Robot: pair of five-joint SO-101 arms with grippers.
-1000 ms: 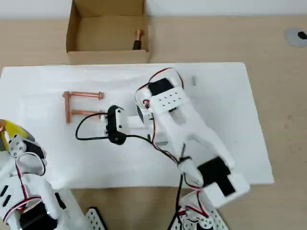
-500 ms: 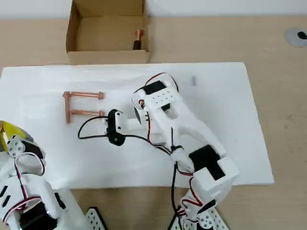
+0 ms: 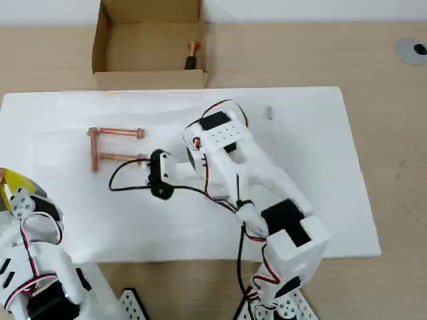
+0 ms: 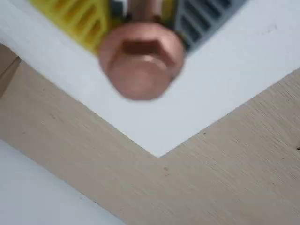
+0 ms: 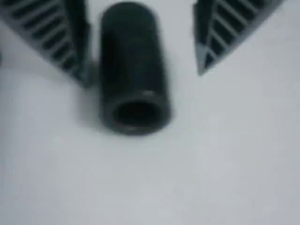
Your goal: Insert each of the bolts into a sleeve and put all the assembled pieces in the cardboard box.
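A wooden table (image 3: pixel 393 133) carries a white sheet (image 3: pixel 313 167), with a pale strip beyond its far edge. The cardboard box (image 3: pixel 100 47) stands open on the bare wood just past the sheet. One assembled piece (image 3: pixel 192 55) lies against the box's right wall.

On the sheet's left part, two copper bolts (image 3: pixel 117 133) lie parallel, long axes running across the sheet. A third bolt (image 3: pixel 94 152) lies crosswise at their left ends.

The right pincer (image 5: pixel 143 75) is spread wide astride a black sleeve (image 5: pixel 133 84). The sleeve lies on its side on the sheet, its long axis running between the fingers and its open bore toward the wrist camera. One finger sits just beside it, the other apart.

The left pincer (image 4: pixel 140 18) is closed on a bolt (image 4: pixel 140 65) whose hexagonal head faces the camera, over the sheet's corner.
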